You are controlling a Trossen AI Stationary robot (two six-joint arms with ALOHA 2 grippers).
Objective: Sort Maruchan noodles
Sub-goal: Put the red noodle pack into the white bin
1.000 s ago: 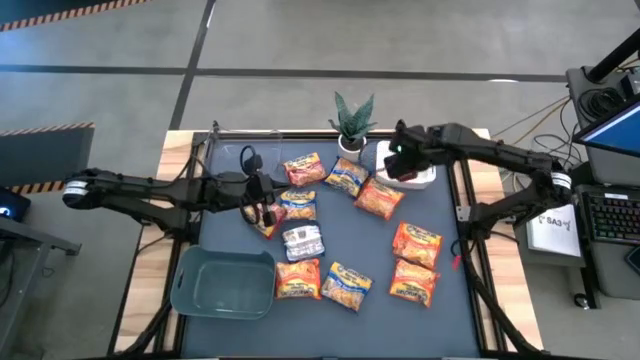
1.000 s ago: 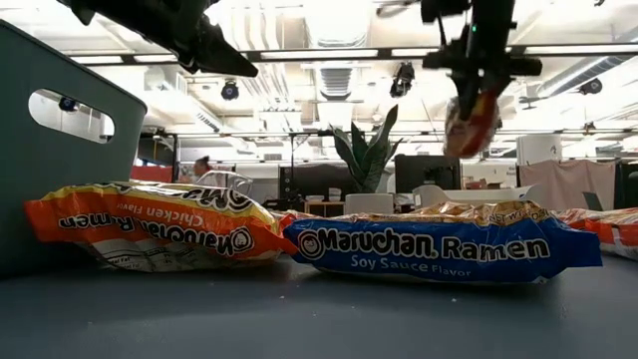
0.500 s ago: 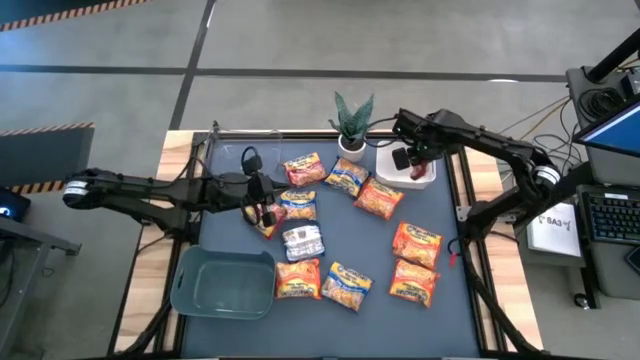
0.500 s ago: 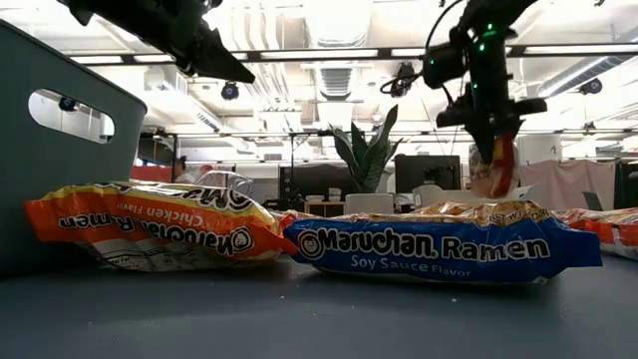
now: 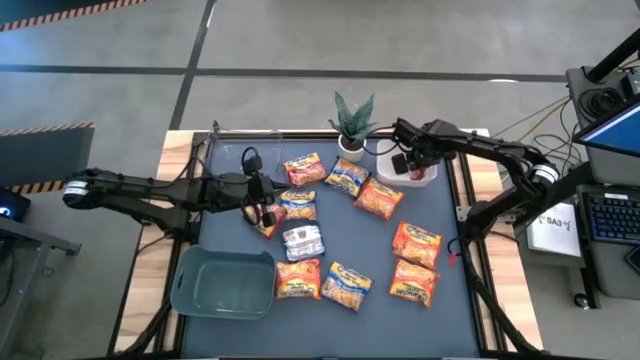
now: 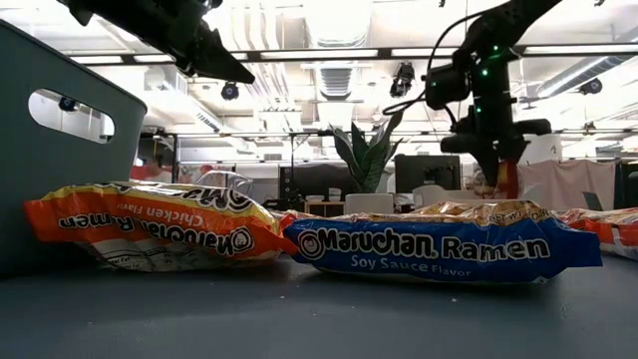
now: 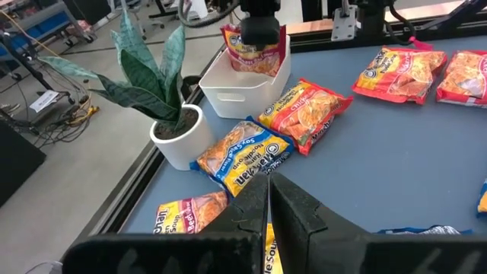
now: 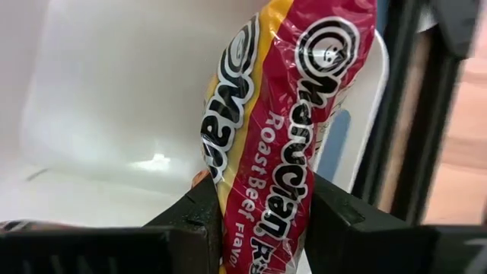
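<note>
Right gripper [image 8: 259, 221] fingers grip a Roast Beef packet [image 8: 285, 122] over the white bin [image 5: 392, 170]; left gripper [image 7: 268, 199] closed, idle; ten-odd packets unsorted.

A dark blue table [image 5: 455, 300] carries ramen packets [image 5: 415, 243], bins and a plant [image 5: 352, 122].

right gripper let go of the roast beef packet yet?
No. In the right wrist view the right gripper has its fingers clamped on the red Roast Beef packet over the white bin.
</note>
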